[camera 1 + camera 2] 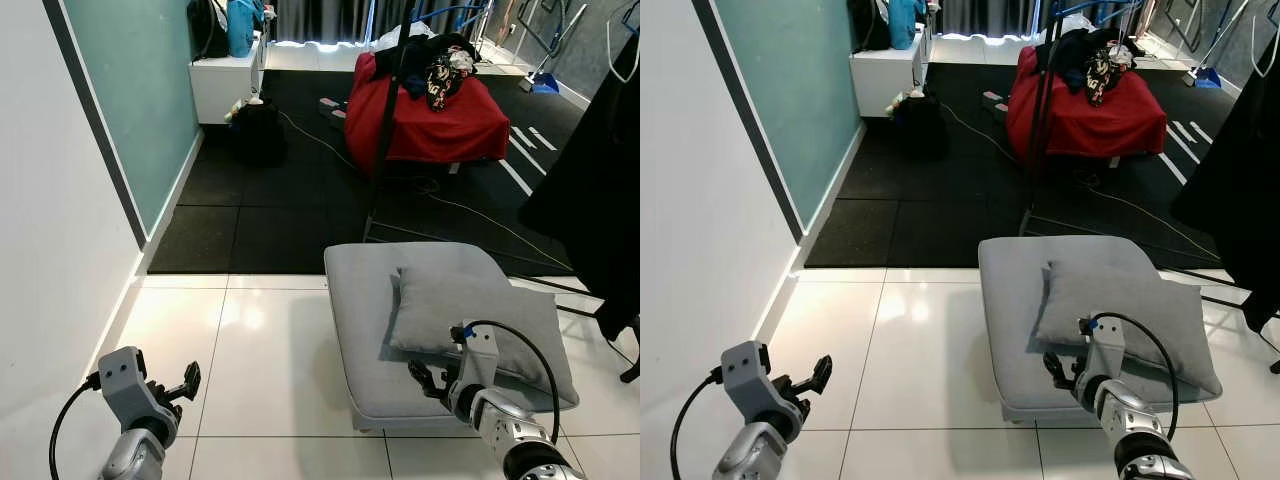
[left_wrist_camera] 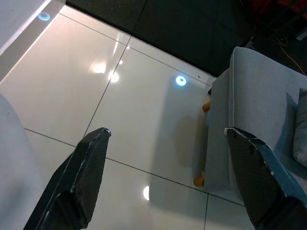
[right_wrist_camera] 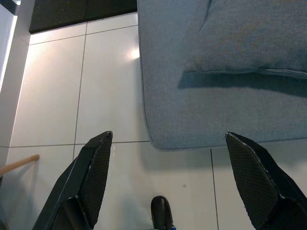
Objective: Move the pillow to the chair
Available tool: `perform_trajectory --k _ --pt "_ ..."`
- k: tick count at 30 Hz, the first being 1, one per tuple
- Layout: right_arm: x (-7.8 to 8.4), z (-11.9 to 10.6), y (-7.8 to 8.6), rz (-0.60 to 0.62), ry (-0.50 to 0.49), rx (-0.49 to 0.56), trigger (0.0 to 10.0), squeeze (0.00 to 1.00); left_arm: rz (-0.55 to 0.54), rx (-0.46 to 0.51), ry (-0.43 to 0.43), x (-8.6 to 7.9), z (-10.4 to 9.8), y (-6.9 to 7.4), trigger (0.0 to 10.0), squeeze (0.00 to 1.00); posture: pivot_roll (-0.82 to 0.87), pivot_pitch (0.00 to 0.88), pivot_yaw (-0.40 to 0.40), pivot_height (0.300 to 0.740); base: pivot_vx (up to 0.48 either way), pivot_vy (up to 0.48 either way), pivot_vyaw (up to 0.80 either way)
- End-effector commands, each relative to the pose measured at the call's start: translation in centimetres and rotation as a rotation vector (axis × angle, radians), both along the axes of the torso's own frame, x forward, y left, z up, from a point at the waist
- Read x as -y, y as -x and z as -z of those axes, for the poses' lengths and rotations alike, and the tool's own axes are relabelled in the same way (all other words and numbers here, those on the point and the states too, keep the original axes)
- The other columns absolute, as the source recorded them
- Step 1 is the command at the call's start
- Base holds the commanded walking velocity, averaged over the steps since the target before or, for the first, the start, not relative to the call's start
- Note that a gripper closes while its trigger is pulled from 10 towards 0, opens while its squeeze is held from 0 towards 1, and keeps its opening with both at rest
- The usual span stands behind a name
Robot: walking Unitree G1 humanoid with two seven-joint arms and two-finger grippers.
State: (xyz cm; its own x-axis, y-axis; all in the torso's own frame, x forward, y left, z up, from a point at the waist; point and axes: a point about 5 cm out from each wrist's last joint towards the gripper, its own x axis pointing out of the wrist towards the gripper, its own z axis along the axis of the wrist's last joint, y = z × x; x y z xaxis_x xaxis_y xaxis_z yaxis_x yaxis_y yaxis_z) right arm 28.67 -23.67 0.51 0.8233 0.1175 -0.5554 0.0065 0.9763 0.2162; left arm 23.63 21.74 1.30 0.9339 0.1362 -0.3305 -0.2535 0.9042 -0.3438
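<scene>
Our right gripper [image 3: 165, 179] hangs with its fingers spread wide over the front edge of the low grey upholstered chair [image 1: 360, 300], holding nothing. Just ahead of it and slightly to its right, the grey square fabric pillow [image 1: 480, 315] lies flat on the chair's seat. Our left gripper [image 2: 168, 177], well to the left, is equally spread and empty above the glossy white floor tiles [image 1: 250, 340].

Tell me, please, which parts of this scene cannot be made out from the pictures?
- Grey fabric pillow: its near edge is hidden behind the right gripper in the eye views.
- Grey padded chair seat: cut off by the left wrist view's edge.
- Items on the red beanbag: too small to identify in the eye views.
</scene>
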Motion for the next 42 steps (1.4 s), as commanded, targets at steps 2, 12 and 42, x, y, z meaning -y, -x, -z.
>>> perform_trajectory --k 2,12,42 --pt "-0.04 -0.01 0.02 0.003 -0.008 0.006 10.0 0.00 -0.004 -0.010 0.010 -0.05 0.27 0.35 10.0 0.00 -0.10 0.055 -0.029 0.740 0.000 0.000 0.00" --pt "-0.05 -0.09 -0.07 0.002 -0.008 0.007 10.0 0.00 -0.006 -0.010 0.012 -0.02 0.26 0.25 10.0 0.00 -0.10 0.056 -0.030 0.740 0.000 0.000 0.00" --pt "-0.17 0.06 0.09 0.000 -0.015 0.011 10.0 0.00 -0.008 -0.008 0.027 -0.21 0.37 0.56 10.0 0.00 -0.09 0.049 -0.025 0.740 0.000 0.000 0.00"
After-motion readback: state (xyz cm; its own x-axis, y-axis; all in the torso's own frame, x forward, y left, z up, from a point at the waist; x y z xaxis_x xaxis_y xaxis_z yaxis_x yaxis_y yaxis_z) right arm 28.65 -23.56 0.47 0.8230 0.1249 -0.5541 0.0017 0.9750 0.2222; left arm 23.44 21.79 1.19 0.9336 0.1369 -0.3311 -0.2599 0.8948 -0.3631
